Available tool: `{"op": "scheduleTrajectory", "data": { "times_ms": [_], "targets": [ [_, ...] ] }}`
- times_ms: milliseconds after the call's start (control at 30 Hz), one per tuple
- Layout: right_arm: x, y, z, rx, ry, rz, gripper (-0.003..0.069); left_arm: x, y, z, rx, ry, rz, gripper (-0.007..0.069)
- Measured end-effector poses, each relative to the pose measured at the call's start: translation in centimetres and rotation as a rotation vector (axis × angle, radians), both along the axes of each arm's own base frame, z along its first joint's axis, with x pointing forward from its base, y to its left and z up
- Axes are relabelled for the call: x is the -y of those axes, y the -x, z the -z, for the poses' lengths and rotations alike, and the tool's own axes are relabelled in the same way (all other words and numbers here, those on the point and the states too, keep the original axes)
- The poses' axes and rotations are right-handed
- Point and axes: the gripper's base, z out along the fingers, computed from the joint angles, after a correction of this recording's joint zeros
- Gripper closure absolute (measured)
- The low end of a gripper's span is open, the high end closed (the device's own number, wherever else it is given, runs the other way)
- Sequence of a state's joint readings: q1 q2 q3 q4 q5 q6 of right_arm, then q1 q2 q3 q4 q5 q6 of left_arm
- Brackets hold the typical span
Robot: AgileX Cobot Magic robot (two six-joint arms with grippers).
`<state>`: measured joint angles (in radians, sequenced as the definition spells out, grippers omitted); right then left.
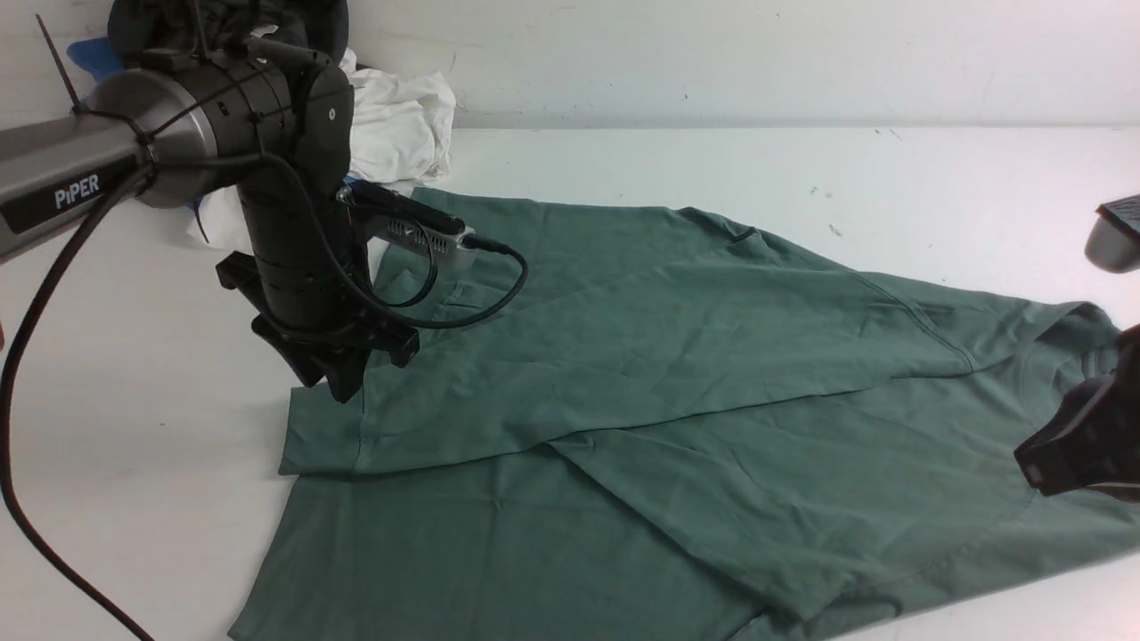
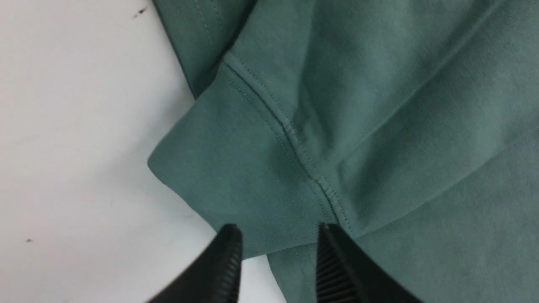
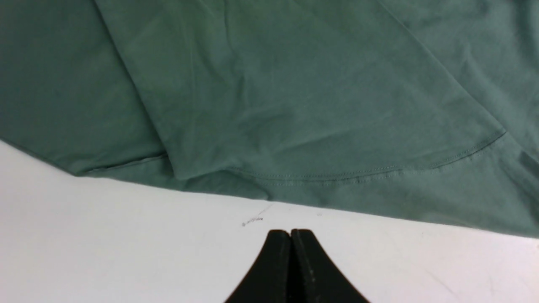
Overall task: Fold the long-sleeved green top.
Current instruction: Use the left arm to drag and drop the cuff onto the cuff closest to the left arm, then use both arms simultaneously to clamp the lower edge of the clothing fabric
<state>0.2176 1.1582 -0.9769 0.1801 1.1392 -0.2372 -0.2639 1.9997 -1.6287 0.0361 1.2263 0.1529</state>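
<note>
The green long-sleeved top (image 1: 677,374) lies spread on the white table (image 1: 712,169), with one sleeve folded across its body toward the left. That sleeve's stitched cuff (image 2: 236,168) lies flat at the top's left edge. My left gripper (image 1: 343,378) hovers just over the cuff and is open (image 2: 278,235); its jaws stand apart, with the cuff's edge showing between them and nothing pinched. My right gripper (image 1: 1033,463) is at the top's right side. Its jaws are shut and empty (image 3: 290,231) over bare table, just short of a stitched hem (image 3: 358,176).
A heap of white cloth (image 1: 401,125) with a black garment (image 1: 223,22) and a bit of blue (image 1: 93,55) sits at the back left against the wall. The left arm's black cable (image 1: 36,320) loops down over the table's left side.
</note>
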Motion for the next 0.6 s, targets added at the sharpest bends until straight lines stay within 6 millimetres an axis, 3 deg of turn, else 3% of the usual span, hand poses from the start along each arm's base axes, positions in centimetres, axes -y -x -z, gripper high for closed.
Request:
{"op": "scheduleTrajectory", "data": {
  "times_ms": [100,167,300,433,467,500,567,600],
  "targets": [
    [-0.1,0.2,-1.0,-0.021,0.004,-0.014,0.0674,0.1,0.4,-1.6,0.039,0.016,0.003,0.0249],
    [-0.7,0.4,-2.1,-0.006,0.007,-0.053,0.0673,0.7,1.6,-4.3,0.101,0.036,0.024,0.0198],
    [-3.1,1.2,-2.7,0.013,0.005,-0.172,0.0661,3.0,7.0,-8.7,0.188,0.071,0.148,0.0179],
    [-5.2,2.4,-2.7,0.014,0.038,-0.285,0.0632,4.4,13.5,-7.8,0.133,0.022,0.336,0.0177],
    [-5.2,2.5,-2.7,0.014,0.040,-0.288,0.0630,4.4,13.8,-7.6,0.127,0.020,0.342,0.0177],
    [-5.6,2.7,-2.6,0.017,0.055,-0.300,0.0605,4.1,15.8,-6.0,0.080,-0.045,0.407,0.0177],
    [-5.8,2.9,-2.6,0.017,0.062,-0.306,0.0588,3.8,16.5,-5.2,0.056,-0.070,0.426,0.0177],
    [-5.9,3.0,-2.3,0.009,0.068,-0.311,0.0554,3.2,17.7,-3.4,-0.005,-0.112,0.449,0.0177]
  ]
}}
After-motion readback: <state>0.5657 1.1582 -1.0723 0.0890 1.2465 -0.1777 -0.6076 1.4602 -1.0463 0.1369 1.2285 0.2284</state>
